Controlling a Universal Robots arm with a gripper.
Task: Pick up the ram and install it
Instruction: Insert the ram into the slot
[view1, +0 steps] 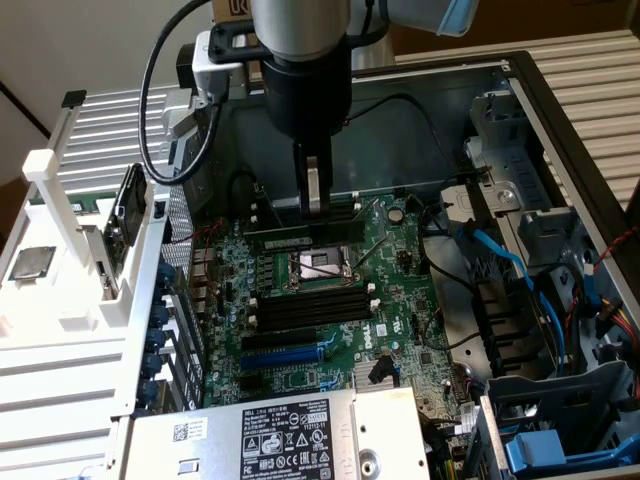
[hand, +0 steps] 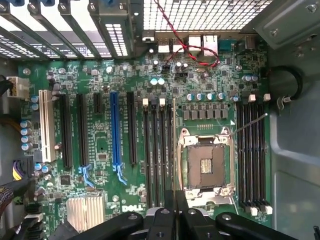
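The gripper (view1: 314, 208) was down inside the open computer case (view1: 560, 110), its two fingers pinched nearly together on the ram (view1: 275, 237). It gripped the stick at about mid-length, with the long edge level and running across the exterior view from left to right. The ram hung low over the motherboard (view1: 300, 370), next to the open CPU socket (view1: 320, 268) and on its side nearer the exterior camera. Whether its lower edge touched the board could not be told.

In the wrist view the ram (hand: 173, 150) appeared edge-on as a thin line rising from between the fingers of the gripper (hand: 175, 216). It ran alongside a bank of black memory slots (hand: 157, 150) on one side, with the CPU socket (hand: 205, 162) on the other. A second bank of slots (hand: 252, 150) lay beyond the socket.

Nearer the exterior camera sat the power supply (view1: 270, 430) with its printed label. At the exterior view's left, outside the case, stood a white rack (view1: 60, 200) with a square silver processor chip (view1: 30, 262) lying on it. Blue cables (view1: 500, 255) ran through the bay at the exterior view's right.
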